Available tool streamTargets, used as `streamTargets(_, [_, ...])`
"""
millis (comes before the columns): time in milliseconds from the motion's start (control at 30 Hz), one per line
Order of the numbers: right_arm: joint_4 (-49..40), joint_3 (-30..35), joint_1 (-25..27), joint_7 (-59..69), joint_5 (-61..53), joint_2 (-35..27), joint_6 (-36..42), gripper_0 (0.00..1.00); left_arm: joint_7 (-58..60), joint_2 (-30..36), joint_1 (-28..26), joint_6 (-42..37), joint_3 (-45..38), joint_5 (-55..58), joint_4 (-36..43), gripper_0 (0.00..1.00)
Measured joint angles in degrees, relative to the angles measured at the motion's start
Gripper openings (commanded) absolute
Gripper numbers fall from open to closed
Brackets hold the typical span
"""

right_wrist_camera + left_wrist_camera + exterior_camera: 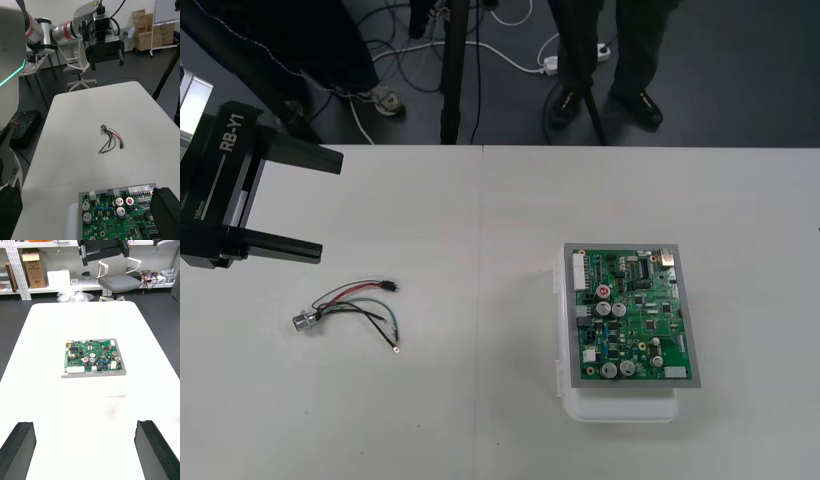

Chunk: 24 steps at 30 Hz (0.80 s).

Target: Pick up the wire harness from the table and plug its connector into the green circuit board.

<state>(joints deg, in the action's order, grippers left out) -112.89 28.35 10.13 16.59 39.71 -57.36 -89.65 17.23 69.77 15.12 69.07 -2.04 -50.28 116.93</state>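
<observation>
White base [620, 405] sat on the right half of the table [480, 430], closest to the near edge, with the green circuit board [632, 315] lying flat on top of it. Right hand [87, 191] stood by the board, open: its two black fingers [165, 213] were wide apart with nothing between them, and the board's edge was just in front of them. Wire harness [350, 305] lay loose on the left half of the table, well apart from the board, and neither hand touched it. Its round metal socket [304, 321] was the end farthest from the board, and the small black plug [388, 287] was the end turned toward the board. Red, black and green wires curled between the two. One green wire ran off toward the near edge to a loose end that looked red-tipped, too small to be sure. Left hand [330, 205] hung over the table's left side, just past the harness toward the far edge. It was open too: two fingers parallel, far apart, gripping nothing, pointing toward the table's middle. The left wrist view agreed, with its fingers [17, 450] out at both sides, bare table between them and the board out ahead. Beyond the table's far edge was dark floor [740, 80] with white cables [510, 55] on it.
</observation>
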Motion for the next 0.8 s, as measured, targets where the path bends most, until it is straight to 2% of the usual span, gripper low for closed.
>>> streamTargets(400, [0.0, -0.3, -0.1, 0.0, 0.3, 0.1, 0.0, 1.00, 0.0, -3.7, -3.2, 0.0, 0.6, -0.3, -0.5, 0.77])
streamTargets(800, [0.0, -0.4, -0.1, 0.0, 0.3, 0.2, 0.0, 1.00, 0.0, -3.0, -3.3, 0.0, 0.6, -9.1, -0.6, 0.77])
